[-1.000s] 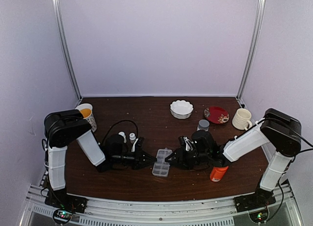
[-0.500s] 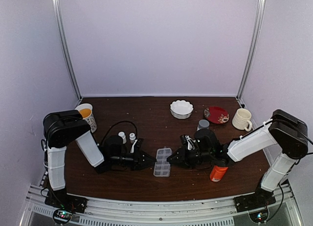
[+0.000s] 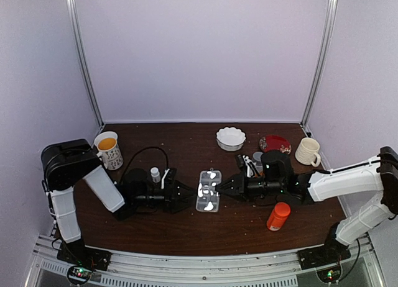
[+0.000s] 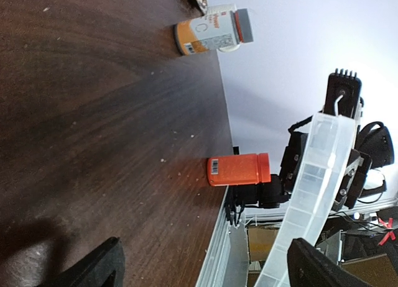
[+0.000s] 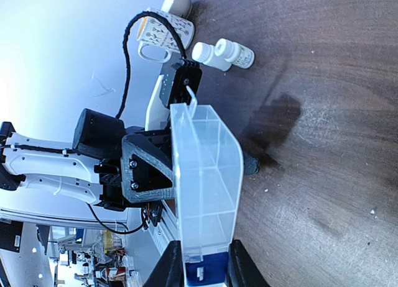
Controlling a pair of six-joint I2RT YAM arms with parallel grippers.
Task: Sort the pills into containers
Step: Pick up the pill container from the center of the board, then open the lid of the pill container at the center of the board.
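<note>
The clear organizer box [image 3: 208, 191] is lifted off the table and tilted, with my right gripper [image 3: 226, 187] shut on its right end. In the right wrist view the box [image 5: 206, 175] stands edge-up between my fingers [image 5: 180, 262], and its compartments look empty. My left gripper [image 3: 186, 197] sits just left of the box with its jaws spread wide and nothing in them. In the left wrist view the box [image 4: 315, 194] rises beside the right fingertip [image 4: 314, 265], apart from it. Bright white patches show on the box from above; I cannot tell pills from glare.
An orange bottle [image 3: 278, 216] stands near the front right. A grey-capped bottle [image 3: 258, 156], a white bowl [image 3: 231, 138], a red plate [image 3: 275, 145] and a cream mug [image 3: 307, 151] sit behind. A patterned cup [image 3: 109, 149] and two small white bottles [image 5: 222, 53] are at the left.
My left gripper has opened and let go of the box. The right gripper has raised and tilted the box.
</note>
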